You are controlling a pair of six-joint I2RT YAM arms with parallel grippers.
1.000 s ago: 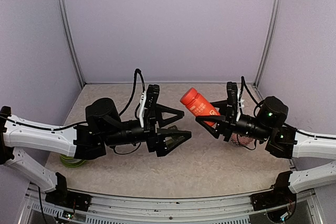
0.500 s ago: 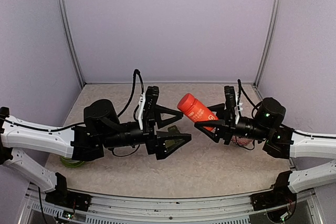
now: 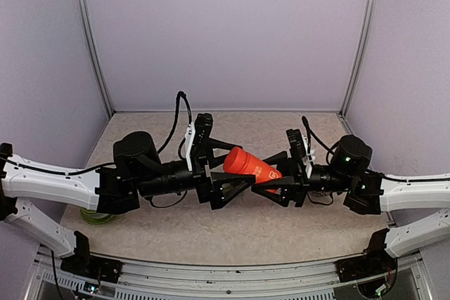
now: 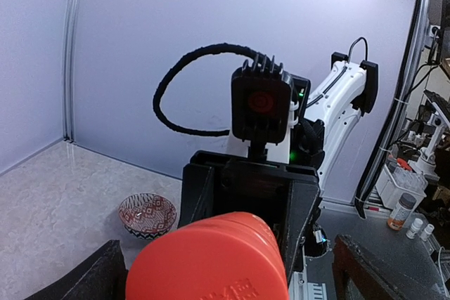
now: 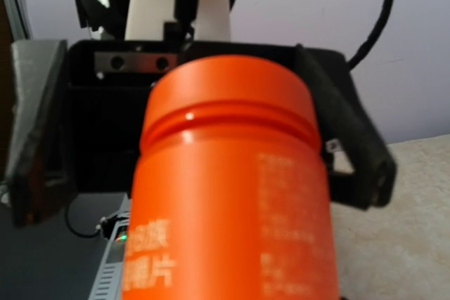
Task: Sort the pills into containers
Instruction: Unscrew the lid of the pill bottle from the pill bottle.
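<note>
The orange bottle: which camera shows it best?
Top external: the whole bottle shows, tilted, held by the right gripper, cap inside the open left gripper. Right wrist shows its side; left wrist only its cap.

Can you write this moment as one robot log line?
right jaws: shut on orange bottle; left jaws: open around its cap; cap: on

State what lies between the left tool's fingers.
The cap end of the red cylindrical plastic bottle, gripped by the right tool; the left wrist view shows it.
</note>
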